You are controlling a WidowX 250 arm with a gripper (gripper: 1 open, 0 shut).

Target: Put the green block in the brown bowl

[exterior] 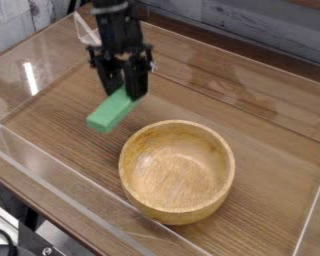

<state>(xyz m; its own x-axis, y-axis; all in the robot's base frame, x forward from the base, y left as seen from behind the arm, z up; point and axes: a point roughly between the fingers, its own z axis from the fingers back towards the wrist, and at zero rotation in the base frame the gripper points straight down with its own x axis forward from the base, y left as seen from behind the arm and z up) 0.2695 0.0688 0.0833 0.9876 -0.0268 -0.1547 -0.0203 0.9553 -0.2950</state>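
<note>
The green block [111, 113] hangs tilted above the wooden table, its upper end pinched between the black fingers of my gripper [124, 95]. The gripper is shut on it and points straight down from the dark arm at the top of the view. The brown bowl [178, 171] stands upright and holds nothing, below and to the right of the block. The block's lower end is a short way left of the bowl's rim and above it.
A clear plastic wall [43, 150] runs around the wooden table top [256, 100]. A grey plank wall [256, 25] lies behind. A dark object sits at the lower left corner outside the enclosure.
</note>
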